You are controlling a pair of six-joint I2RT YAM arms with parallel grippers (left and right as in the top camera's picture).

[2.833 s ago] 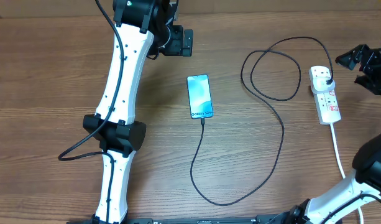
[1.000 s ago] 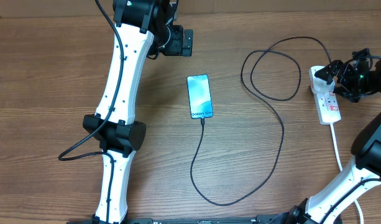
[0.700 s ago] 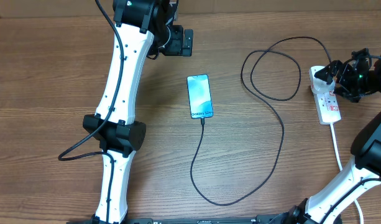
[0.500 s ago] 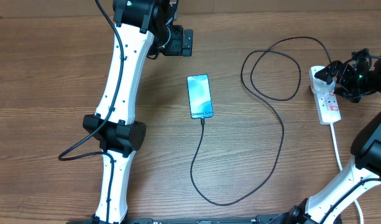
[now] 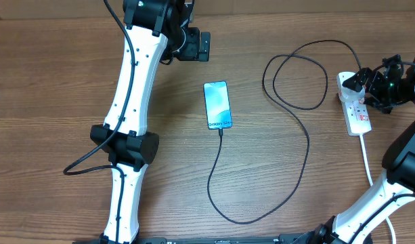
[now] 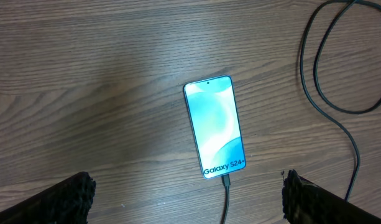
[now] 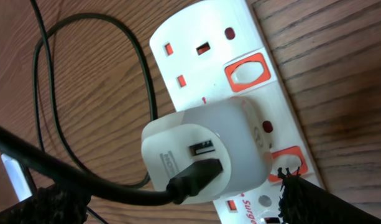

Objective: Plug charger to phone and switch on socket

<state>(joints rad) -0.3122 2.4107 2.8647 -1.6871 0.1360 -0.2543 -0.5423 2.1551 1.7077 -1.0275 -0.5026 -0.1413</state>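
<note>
Wooden worktop (image 5: 58, 81) crossed: right tool (image 5: 367, 85) brought over socket (image 5: 358, 115), wide, empty. Charger (image 5: 308, 146) already in phone (image 5: 218, 104); likely only switch (image 7: 286, 158) to press. Left tool (image 5: 206, 46) wide too.

We see the right gripper (image 5: 368, 87) now over the far end of the socket (image 5: 358, 114), jaws spread either side of the white adapter (image 7: 206, 146). It starts out at the right edge of the overhead view, clear of the strip. Over the last second it only nudges slightly (barely visible overhead).
</note>
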